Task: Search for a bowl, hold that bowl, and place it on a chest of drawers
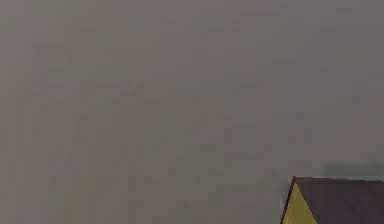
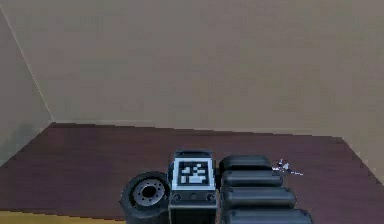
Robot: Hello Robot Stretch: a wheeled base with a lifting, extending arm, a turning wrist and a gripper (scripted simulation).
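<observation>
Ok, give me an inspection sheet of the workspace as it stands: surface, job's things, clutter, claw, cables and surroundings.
Surface: dark brown top with a yellow strip at its near edge, running back to the walls.
Job's things: furniture corner, dark on top and yellow on the side, at the forward view's lower right; possibly the chest of drawers, cannot confirm.
Clutter: thin pale piece beside the arm; cannot tell what it is.
Claw: dark round body left of the marker square; far end unclear, so cannot tell whether it holds anything.
Cables: nothing seen.
Surroundings: plain beige walls meeting in a corner.
</observation>
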